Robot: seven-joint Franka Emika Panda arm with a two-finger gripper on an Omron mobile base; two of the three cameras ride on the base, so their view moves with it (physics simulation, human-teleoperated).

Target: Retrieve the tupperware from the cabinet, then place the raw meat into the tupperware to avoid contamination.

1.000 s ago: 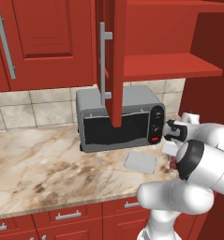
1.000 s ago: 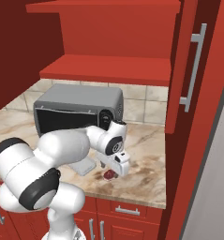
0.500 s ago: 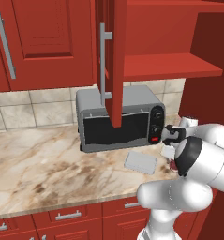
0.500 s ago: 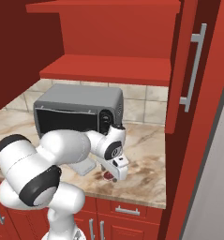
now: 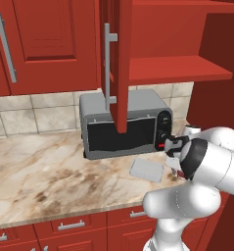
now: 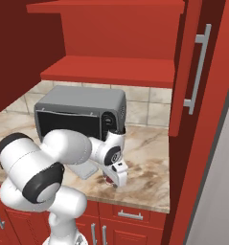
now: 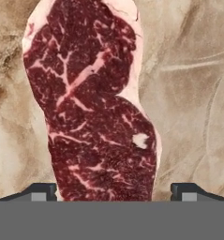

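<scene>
Tool [image 7: 113,191] spread wide, holding nothing; raw meat [image 7: 92,101] directly under it on the counter [image 7: 193,93], between the tips. Probably soft, slick, light; pinch across the narrow width, mid-slab.

A marbled beige stone counter [image 5: 50,176] carries three things. The grey toaster oven [image 5: 123,125] stands at the back edge against the tiled wall. In front of it, toward the counter's front edge, lies the tupperware [image 5: 147,169], flat. Just beside that, nearer the right end, the raw meat [image 7: 94,103] lies directly on the stone.
</scene>
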